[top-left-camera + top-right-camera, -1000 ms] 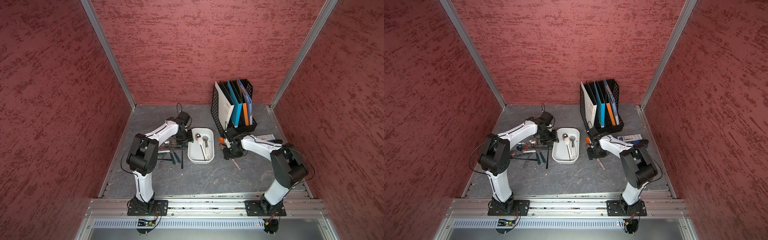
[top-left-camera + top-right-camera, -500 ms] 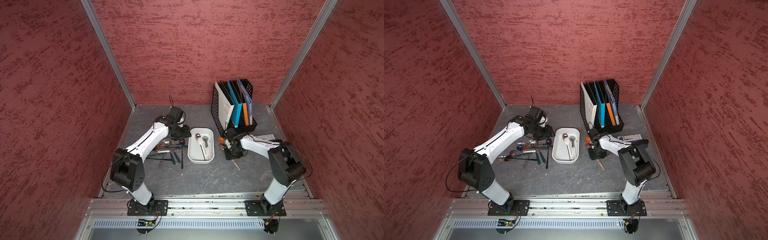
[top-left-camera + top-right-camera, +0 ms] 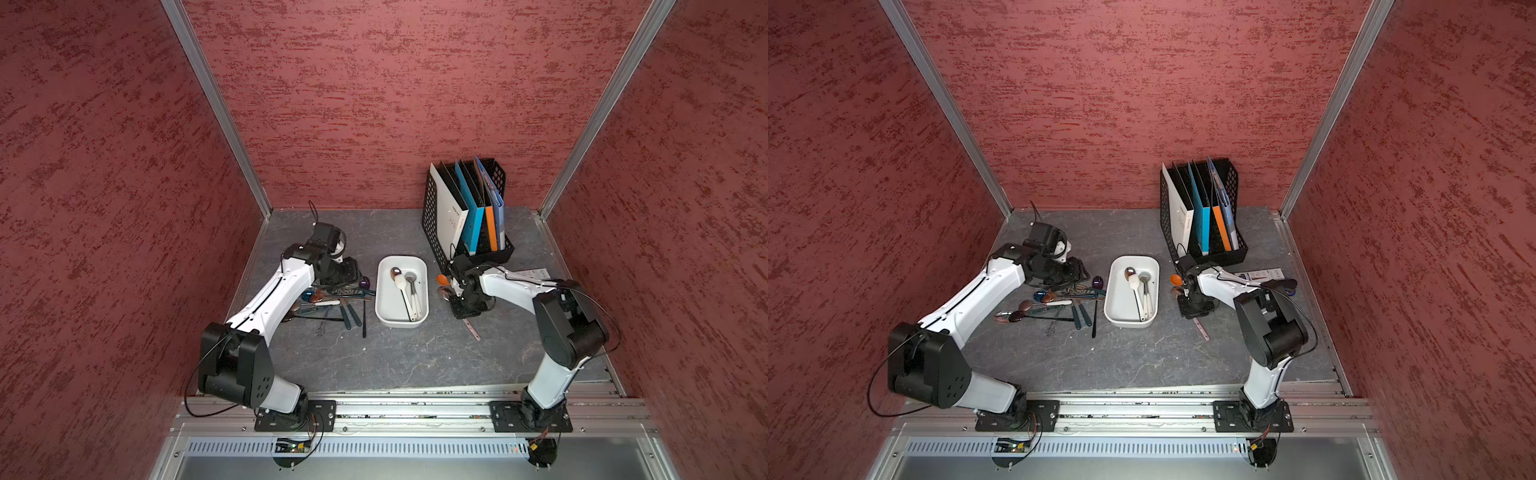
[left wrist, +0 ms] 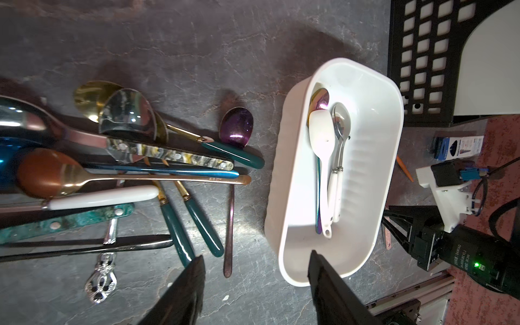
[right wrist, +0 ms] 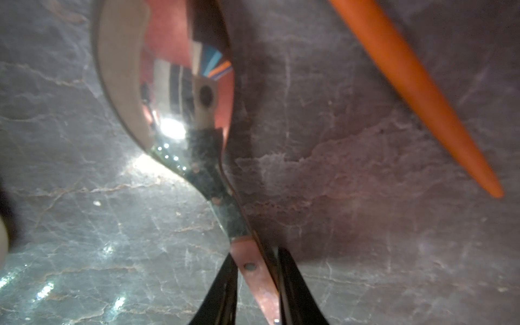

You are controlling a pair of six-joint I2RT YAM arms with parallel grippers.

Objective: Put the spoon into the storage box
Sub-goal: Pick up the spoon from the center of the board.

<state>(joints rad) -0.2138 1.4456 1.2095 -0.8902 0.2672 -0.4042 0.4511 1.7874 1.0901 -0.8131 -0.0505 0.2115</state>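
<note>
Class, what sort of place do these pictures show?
Likely a robot test cell: red panel walls in aluminium framing enclose a tabletop; left arm and right arm bolt to a rail.

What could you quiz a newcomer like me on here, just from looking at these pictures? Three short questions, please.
1. True or false: the storage box is empty.
2. What is the right gripper closed on? A) an orange spoon B) the pink-handled spoon C) a folder
3. Fill in: the pile of loose spoons lies on the ___ arm's side of the storage box.

Key: 1. False; three spoons lie in it. 2. B. 3. Left.
</note>
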